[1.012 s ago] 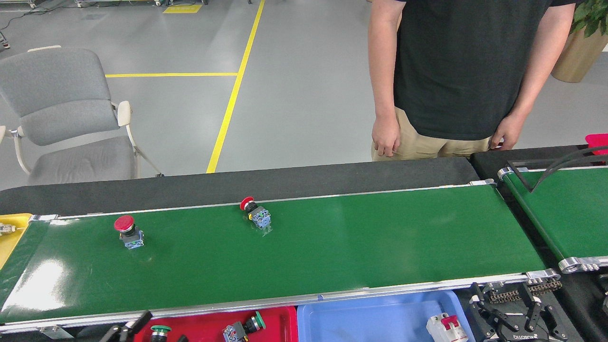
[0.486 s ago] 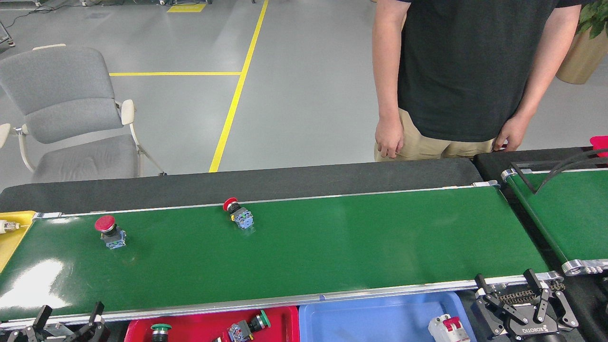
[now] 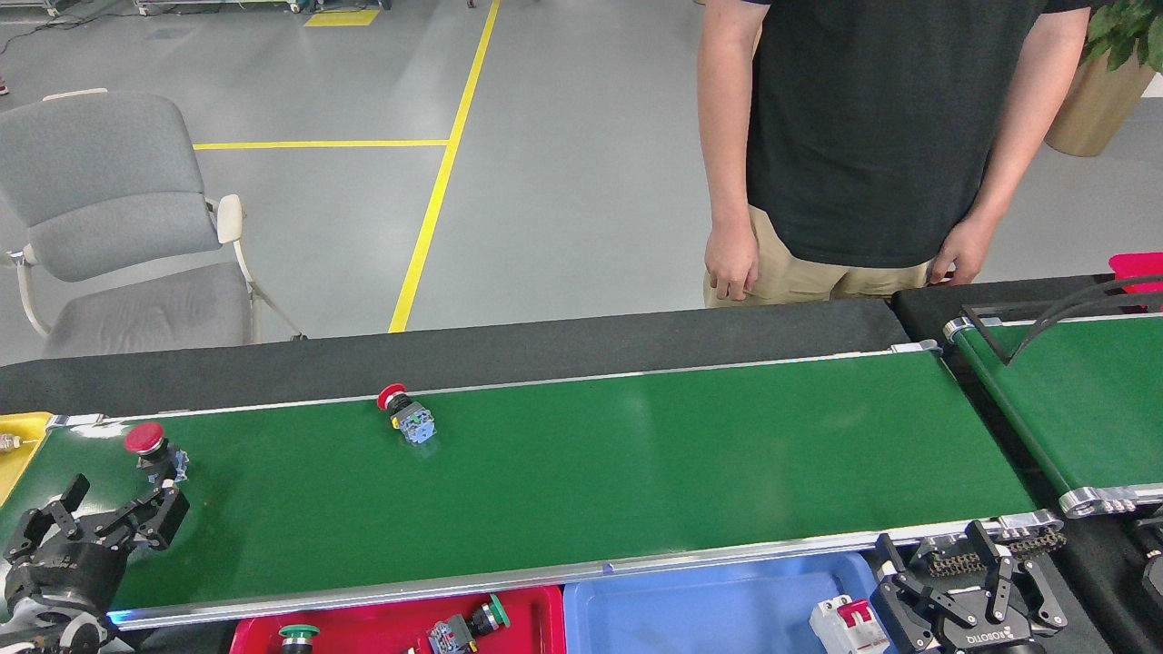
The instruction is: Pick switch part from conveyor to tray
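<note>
The left gripper, a black two-fingered claw at the lower left corner, hung over the near left end of the belt with its fingers spread wide and nothing between them. Just beyond its fingertips stood a red mushroom-headed push-button switch with a grey and blue contact block, upright on the long glossy green conveyor belt with thin silver edge rails. A second red-capped switch of the same kind lay tipped on its side further along the belt, close to the far rail. The right gripper, black and marked with white lettering, sat low at the near right end beside the chain drive, its fingers parted and empty. Along the near edge were a red plastic tray holding green-capped switches and a blue plastic tray with a white and red breaker in its right corner. A yellow bin edge showed at the far left, and a shorter green belt with a black curved guide bar ran off to the right. Beyond a dark padded strip, a person in a black shirt and tan shorts stood on the grey floor with yellow painted lines, near a grey upholstered armchair and a potted plant.
</note>
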`<state>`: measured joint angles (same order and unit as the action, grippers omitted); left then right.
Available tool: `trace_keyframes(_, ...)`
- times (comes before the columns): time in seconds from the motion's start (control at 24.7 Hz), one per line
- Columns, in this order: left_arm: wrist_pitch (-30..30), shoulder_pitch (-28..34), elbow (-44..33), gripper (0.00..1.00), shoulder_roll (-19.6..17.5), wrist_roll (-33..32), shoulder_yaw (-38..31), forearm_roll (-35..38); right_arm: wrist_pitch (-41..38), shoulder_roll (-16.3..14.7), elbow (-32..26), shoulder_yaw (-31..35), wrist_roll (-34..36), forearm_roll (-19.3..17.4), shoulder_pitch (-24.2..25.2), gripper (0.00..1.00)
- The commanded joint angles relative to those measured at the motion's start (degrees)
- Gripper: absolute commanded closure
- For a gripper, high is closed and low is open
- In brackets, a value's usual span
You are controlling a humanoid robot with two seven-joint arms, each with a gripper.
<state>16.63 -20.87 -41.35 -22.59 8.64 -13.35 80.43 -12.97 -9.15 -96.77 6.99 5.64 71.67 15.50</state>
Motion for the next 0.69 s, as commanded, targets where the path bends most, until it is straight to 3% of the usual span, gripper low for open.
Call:
trace_keyframes(0.0, -2.92, -3.13, 2.68, 0.0, -0.97, 0.67, 0.79, 0.08, -0.21, -0.17, -0.09, -0.58, 0.16, -0.04, -0.3, 0.02)
trace_keyframes(0.12, -7.58, -8.93, 10.15, 0.04, -1.67, 0.85, 3.33, 0.08, -0.13, 0.09, 0.09, -1.46, 0.16, -0.04, -0.56, 0.02)
trace_keyframes(0.2, -9.78, -11.13, 14.19, 0.17, -2.2, 3.31, 5.0, -0.01, -0.13, 0.09, 0.09, -2.78, 0.16, -0.04, -0.47, 0.02)
trace_keyframes(0.24, -9.86, -11.21, 14.89, 0.27, -2.46, 6.03, 5.35, -0.01, -0.13, -0.08, 0.0, -3.39, 0.25, -0.04, -0.38, 0.02)
trace_keyframes(0.36, -9.6, -10.42, 14.98, 0.44, -2.28, 9.73, 5.97, 0.08, -0.13, -0.43, 0.09, -3.48, 0.25, -0.04, -0.12, 0.02)
trace_keyframes(0.65, -9.16, -5.24, 14.54, 0.59, -1.23, 9.9, 8.7, -0.36, -0.04, -0.17, 0.09, -3.13, 0.34, -0.22, -0.12, 0.02)
